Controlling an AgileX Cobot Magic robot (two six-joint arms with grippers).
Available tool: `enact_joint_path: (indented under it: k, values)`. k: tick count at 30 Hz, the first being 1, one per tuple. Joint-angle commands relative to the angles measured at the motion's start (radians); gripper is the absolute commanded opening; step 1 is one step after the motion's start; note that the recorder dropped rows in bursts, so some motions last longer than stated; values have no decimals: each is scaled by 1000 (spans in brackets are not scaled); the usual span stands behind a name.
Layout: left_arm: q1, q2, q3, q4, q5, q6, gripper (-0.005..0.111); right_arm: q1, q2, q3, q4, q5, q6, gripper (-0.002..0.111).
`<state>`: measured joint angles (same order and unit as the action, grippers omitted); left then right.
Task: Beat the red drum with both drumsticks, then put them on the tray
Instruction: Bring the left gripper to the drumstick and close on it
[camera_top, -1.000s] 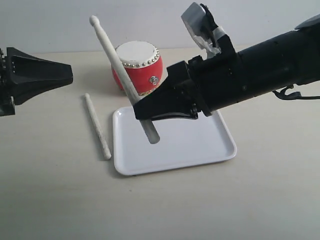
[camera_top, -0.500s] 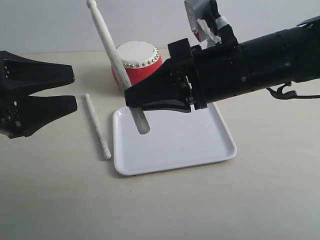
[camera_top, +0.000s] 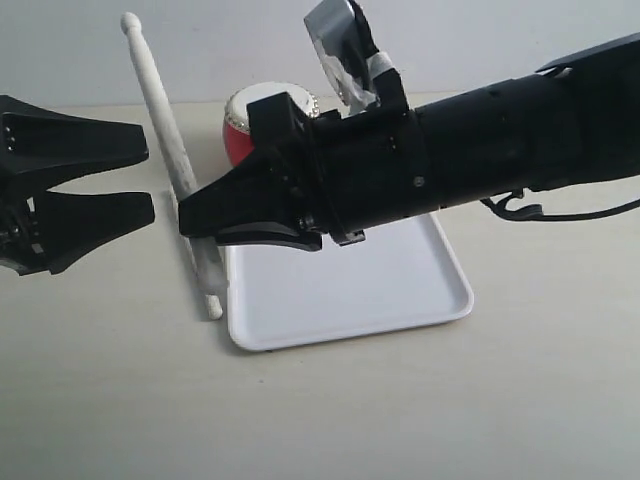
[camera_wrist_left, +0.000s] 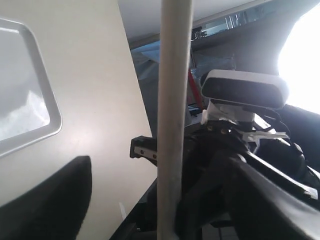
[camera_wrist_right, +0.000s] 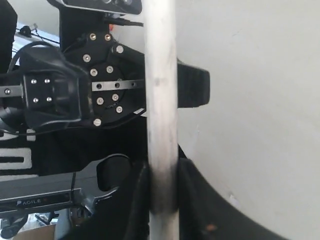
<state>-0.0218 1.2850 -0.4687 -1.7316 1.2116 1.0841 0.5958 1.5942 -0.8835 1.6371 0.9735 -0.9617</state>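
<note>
1. Nearest in the exterior view is the tray (camera_top: 385, 290), flat and bare, with a low rim. A stick laid on it could roll until the rim stops it.
2. Touching or just beside the tray's left edge, the second drumstick (camera_top: 214, 306) lies flat on the table (camera_top: 110, 390), partly hidden behind the arm. It looks light, stiff and round, so it is likely to roll. The sensible hold is across the shaft near the thick end, with the fingers coming down on either side.
3. The left gripper (camera_top: 148, 178) has its jaws spread wide and holds nothing. It hovers above the table, left of both sticks.
4. The right gripper (camera_top: 192, 224) reaches across the middle, pinched tight on the held drumstick (camera_top: 160, 110) low on its shaft. The stick stands nearly upright, leaning a little, with its rounded tip high and its long upper part free. I judge that such a low pinch on smooth wood could let the stick swivel. A hold nearer the middle would steady it.
5. In the left wrist view this stick lines up with the gap between the open left fingers. In the exterior view it stands just past their tips, touching neither.
6. Farthest back, the red drum (camera_top: 236, 140) is mostly hidden behind the right arm, well apart from the left gripper.
</note>
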Motion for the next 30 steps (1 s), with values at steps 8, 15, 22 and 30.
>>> enact_joint_path:
  k: [8, 15, 22, 30]
  values:
    - [0, 0, 3, -13, 9, 13, 71, 91, 0, 0, 53, -108, 57, 0]
    - [0, 0, 3, -13, 9, 16, 69, 91, 1, 0, 107, -99, 75, 0]
    - [0, 0, 3, -13, 9, 7, 59, 151, 7, 0, 107, -128, 75, 0]
    - [0, 0, 3, -10, 9, -51, 59, 190, 11, 0, 107, -231, 67, 0]
